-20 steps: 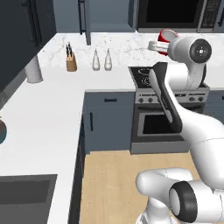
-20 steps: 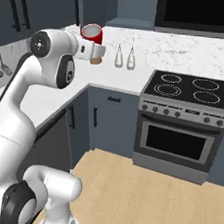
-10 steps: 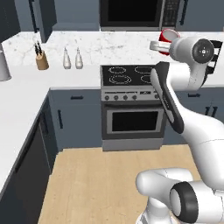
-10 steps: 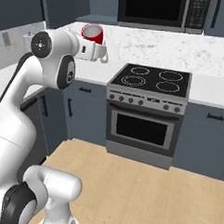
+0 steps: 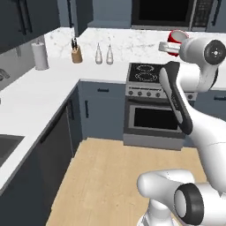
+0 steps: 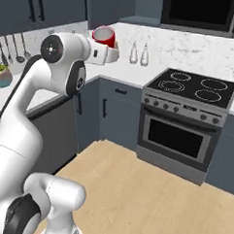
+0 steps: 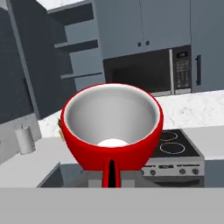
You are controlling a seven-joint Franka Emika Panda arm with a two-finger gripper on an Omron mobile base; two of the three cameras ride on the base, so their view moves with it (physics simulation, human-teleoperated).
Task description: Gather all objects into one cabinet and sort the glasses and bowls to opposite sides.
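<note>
A glossy red mug point(image 7: 111, 127) with a pale inside is held up at chest height, its handle toward the camera in the hand view. My gripper point(image 7: 112, 175) is shut on it from below, and the mug hides most of the fingers. From the base cameras the red mug point(image 5: 176, 37) point(image 6: 104, 36) rides on the gripper point(image 5: 170, 45) point(image 6: 110, 51) above the counter level. Ahead in the hand view, a dark slate-blue wall cabinet point(image 7: 74, 46) stands with its door point(image 7: 24, 61) swung open and its shelves bare. The other mugs and the wooden bowl are out of view.
A stove point(image 5: 152, 75) point(image 6: 198, 89) stands against the back wall with a microwave point(image 7: 144, 72) above it. On the corner counter are a knife block point(image 5: 77, 54), two bottles point(image 5: 103, 54) point(image 6: 138, 53) and a paper towel roll point(image 5: 40, 55). A sink point(image 5: 6, 148) lies at left.
The whole picture has shifted with the base: it swung toward the stove, then back toward the corner counter. The red mug stays in the gripper throughout.
</note>
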